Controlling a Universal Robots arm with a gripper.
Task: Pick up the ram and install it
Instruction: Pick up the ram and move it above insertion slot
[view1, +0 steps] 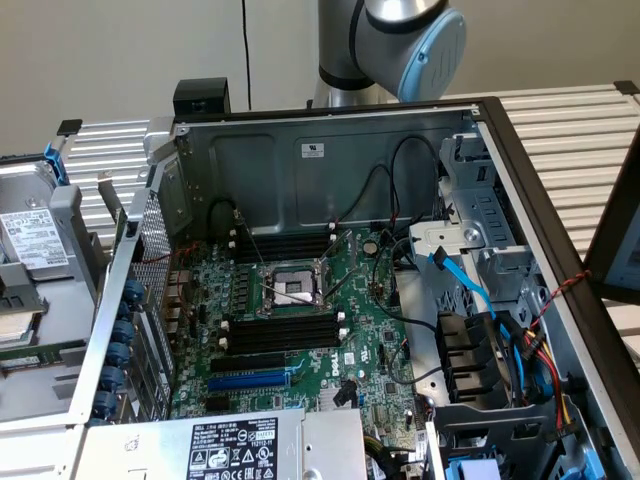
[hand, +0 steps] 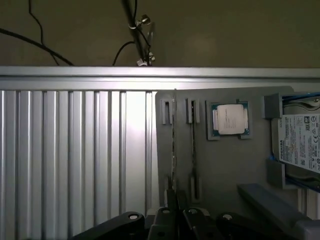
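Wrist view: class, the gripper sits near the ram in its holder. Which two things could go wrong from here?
1. The ram stands on edge right beside a second stick in the grey holder; the gripper might catch both.
2. The empty memory slots flank the open CPU socket, with a black cable close by; a tilted stick could snag or miss.

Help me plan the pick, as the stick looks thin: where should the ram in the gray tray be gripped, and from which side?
Probably mid-length, across its two flat faces, coming from above. The ram stands on edge in the gray tray, its thin top edge exposed, and brackets hold its ends.
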